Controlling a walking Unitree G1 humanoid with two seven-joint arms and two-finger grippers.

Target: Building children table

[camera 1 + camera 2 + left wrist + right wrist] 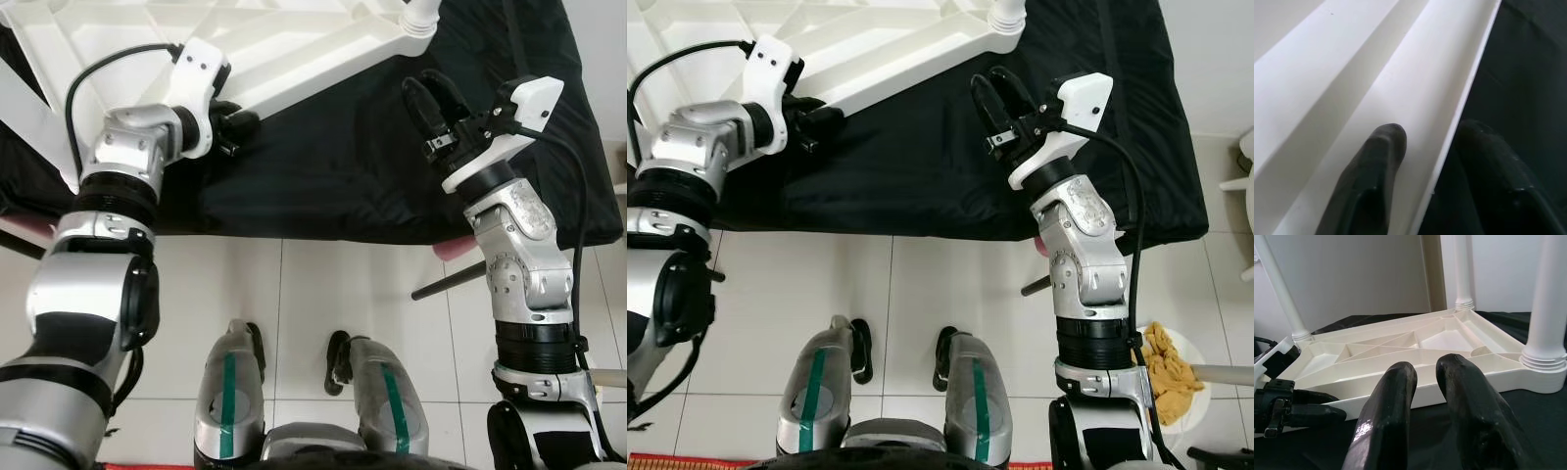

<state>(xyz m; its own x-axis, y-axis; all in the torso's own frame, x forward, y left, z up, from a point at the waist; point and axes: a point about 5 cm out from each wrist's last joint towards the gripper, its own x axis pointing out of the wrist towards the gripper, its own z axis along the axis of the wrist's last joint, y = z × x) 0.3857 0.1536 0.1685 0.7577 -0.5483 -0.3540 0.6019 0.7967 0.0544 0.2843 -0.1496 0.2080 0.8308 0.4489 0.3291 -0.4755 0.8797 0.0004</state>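
The white plastic children's table [294,49] lies upside down on a black cloth [343,166], its ribbed underside facing up. White legs [1547,298] stand up from its corners. My left gripper [235,122] is at the table's near edge. In the left wrist view one finger [1381,147] sits inside the rim and the other outside, so the left gripper [1432,132] is open astride the rim wall. My right gripper [431,88] hovers over the cloth just in front of the near right corner leg [421,15]. Its fingers [1396,382] stand a narrow gap apart and hold nothing.
The cloth-covered surface ends at a white tile floor [294,313] where my feet stand. A dark rod [446,279] lies on the floor by my right arm. A white plate of yellowish cloth [1171,367] sits on the floor at the right.
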